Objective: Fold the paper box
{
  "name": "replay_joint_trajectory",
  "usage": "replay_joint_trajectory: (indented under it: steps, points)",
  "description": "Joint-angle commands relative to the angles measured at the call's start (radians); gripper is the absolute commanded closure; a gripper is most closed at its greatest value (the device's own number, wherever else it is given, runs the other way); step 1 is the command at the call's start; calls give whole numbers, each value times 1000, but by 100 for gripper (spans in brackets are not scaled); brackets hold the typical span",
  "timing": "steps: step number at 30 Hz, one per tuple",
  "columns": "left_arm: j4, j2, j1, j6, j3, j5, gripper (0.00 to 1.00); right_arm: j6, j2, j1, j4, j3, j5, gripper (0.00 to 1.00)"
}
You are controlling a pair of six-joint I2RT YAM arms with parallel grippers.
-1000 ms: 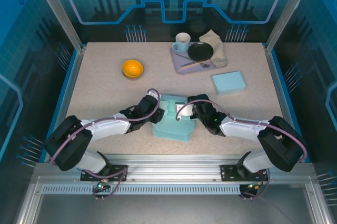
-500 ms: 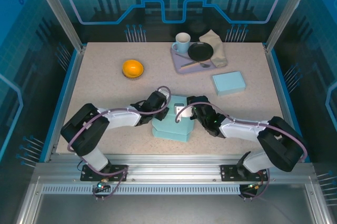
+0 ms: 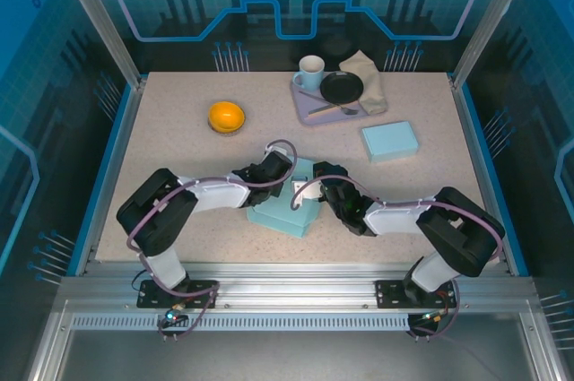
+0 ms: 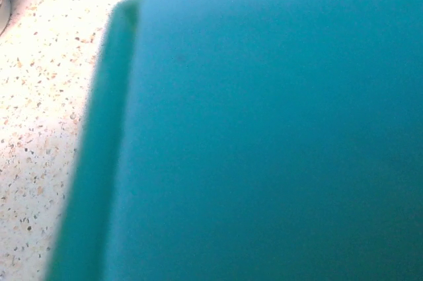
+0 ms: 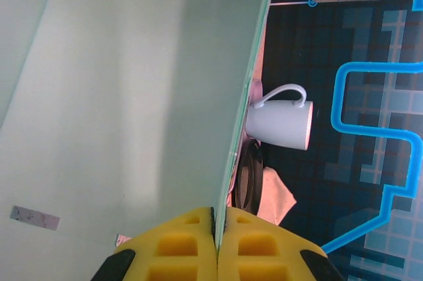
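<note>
Box panel stands edge-on, clamped inside right claw

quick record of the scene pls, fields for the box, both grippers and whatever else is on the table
paper box: teal, part folded, at the near middle of the table, between both arms
right gripper: shut, pinching the thin edge of a box panel
left gripper: at the box's far left side; open or shut unclear
far side: orange; tray with mug and bowl; cloth at its right edge
right side: blue box, flat, closed
</note>
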Motion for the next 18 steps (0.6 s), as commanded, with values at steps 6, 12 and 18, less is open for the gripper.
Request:
replay_joint_trajectory:
  steps: [6,12,18]
  points:
    - [-278,71,58,-190,83,-242,83,-44,1,-22,-135,-29,9,100]
    - [-308,72,74,-207,95,-221,79,-33,-3,-17,-136,-28,9,100]
    - [-258,21,73,-162,70,-137,66,-20,23,4,-137,-19,17,100]
